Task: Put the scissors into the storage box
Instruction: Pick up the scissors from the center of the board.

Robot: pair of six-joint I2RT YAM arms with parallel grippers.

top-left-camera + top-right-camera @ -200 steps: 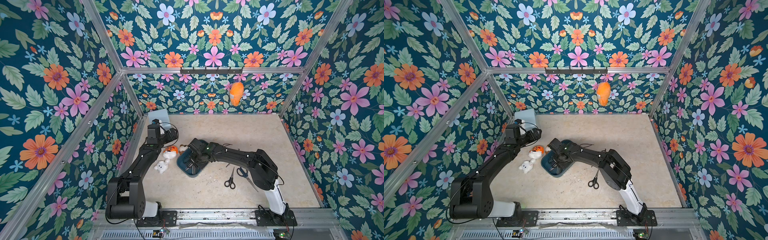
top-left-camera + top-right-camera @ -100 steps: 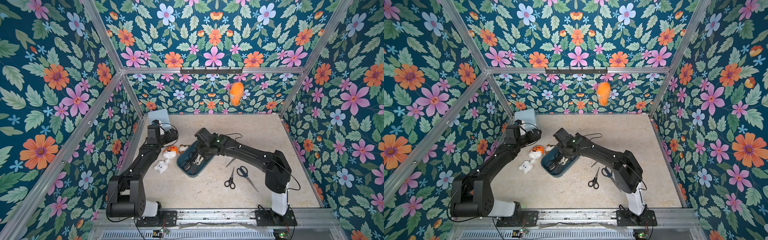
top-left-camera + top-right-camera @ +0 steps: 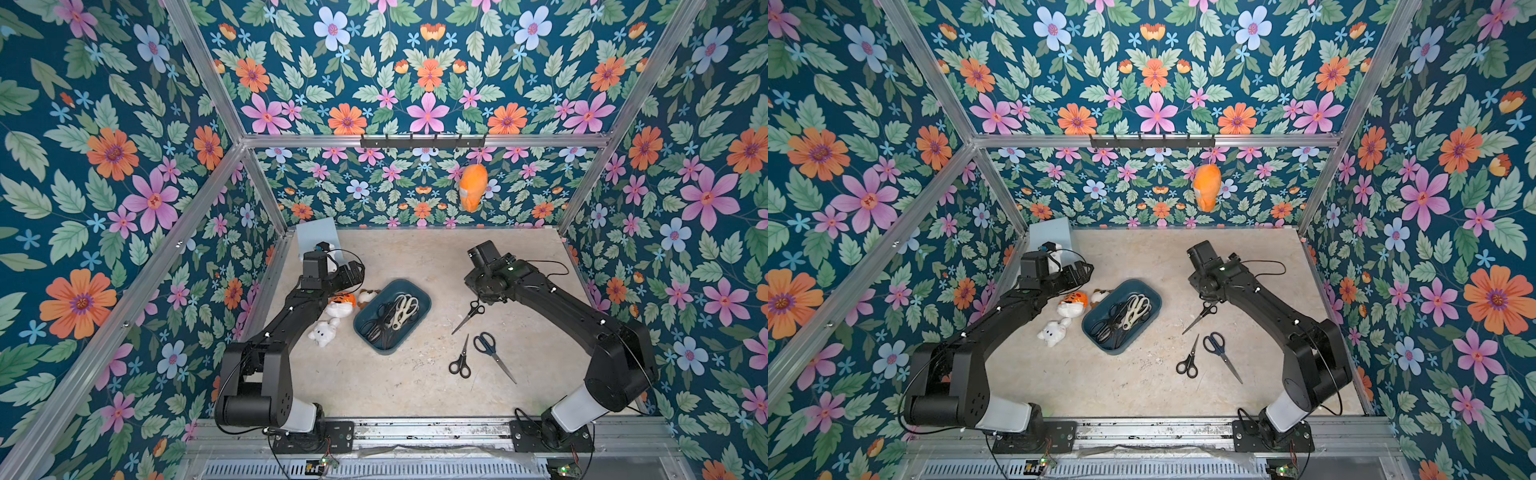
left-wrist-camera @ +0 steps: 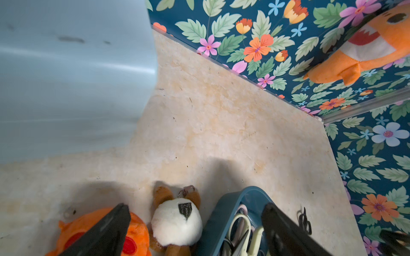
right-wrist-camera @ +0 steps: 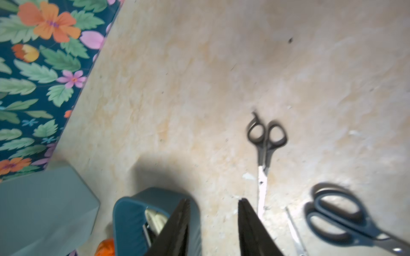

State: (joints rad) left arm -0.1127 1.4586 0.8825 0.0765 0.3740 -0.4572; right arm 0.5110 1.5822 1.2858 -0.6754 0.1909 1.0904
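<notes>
The storage box (image 3: pixel 395 287), a shallow teal tray, lies mid-table with cream-handled shears (image 3: pixel 402 309) and black-handled scissors (image 3: pixel 376 325) inside. Three scissors lie loose to its right: a small black pair (image 3: pixel 469 313), another small black pair (image 3: pixel 460 362) and a blue-handled pair (image 3: pixel 493 353). My right gripper (image 5: pixel 214 200) is open and empty, hanging over bare table between the box (image 5: pixel 131 212) and the nearest small black pair (image 5: pixel 265 141). My left gripper (image 4: pixel 195 205) stands wide open, holding nothing, above the box's rim (image 4: pixel 224 212) and a plush toy.
Left of the box lie plush toys: an orange one (image 3: pixel 343 300), a brown-and-white one (image 4: pixel 177 219) and a white one (image 3: pixel 324 332). A tall pale blue block (image 3: pixel 316 237) stands in the far left corner. An orange plush (image 3: pixel 473 191) hangs on the back wall.
My right arm has left the storage box and swung right, over the loose scissors, with its jaws now apart. The left arm has moved only slightly.
</notes>
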